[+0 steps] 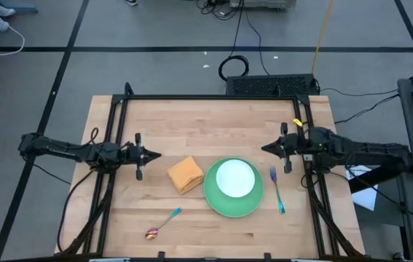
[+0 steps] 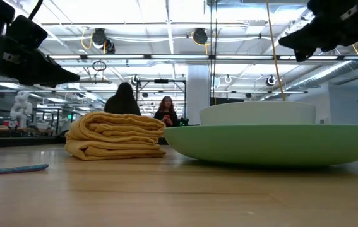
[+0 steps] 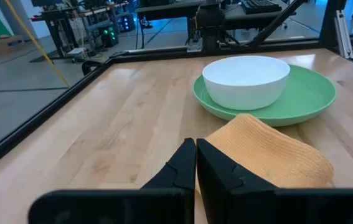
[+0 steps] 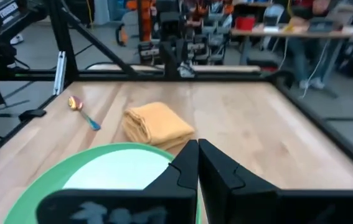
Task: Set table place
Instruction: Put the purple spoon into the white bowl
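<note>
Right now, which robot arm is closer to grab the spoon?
Probably the left. The spoon lies on the left claw's side of the plate; the right claw would have to reach across it.

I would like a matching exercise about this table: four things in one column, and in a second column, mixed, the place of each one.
Things:
1. bowl
2. napkin
3. fork
4. spoon

Places:
A. alone near the front edge of the table, on the left arm's side
B. just beside the plate, on the right arm's side
C. on the plate
D. against the plate's rim, on the left arm's side

Pairs: 1-C, 2-D, 3-B, 4-A
</note>
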Robot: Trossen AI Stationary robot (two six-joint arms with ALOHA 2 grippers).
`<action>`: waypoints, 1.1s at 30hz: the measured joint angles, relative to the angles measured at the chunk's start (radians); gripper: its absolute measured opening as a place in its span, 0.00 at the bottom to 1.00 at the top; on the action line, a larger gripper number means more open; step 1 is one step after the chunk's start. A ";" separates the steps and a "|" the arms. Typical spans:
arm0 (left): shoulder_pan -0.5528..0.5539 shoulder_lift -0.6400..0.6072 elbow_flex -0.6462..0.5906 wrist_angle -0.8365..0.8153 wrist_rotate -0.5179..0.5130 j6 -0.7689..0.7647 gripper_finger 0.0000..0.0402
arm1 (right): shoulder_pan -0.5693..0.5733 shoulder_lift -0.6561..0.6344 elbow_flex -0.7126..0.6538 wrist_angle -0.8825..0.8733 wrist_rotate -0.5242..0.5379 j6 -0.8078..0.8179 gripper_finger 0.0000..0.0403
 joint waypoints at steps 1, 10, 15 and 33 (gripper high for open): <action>0.000 0.000 0.000 -0.004 0.000 0.000 0.05 | -0.019 0.007 0.000 0.000 -0.025 0.009 0.00; 0.000 0.000 0.000 -0.018 0.000 -0.022 0.05 | -0.094 -0.033 0.000 0.041 -0.136 0.013 0.00; 0.000 0.000 0.000 -0.018 0.000 -0.022 0.05 | -0.104 -0.107 0.000 0.032 -0.136 0.007 0.00; 0.000 0.000 0.000 -0.019 0.000 -0.030 0.05 | -0.103 -0.291 0.001 -0.024 -0.136 0.006 0.00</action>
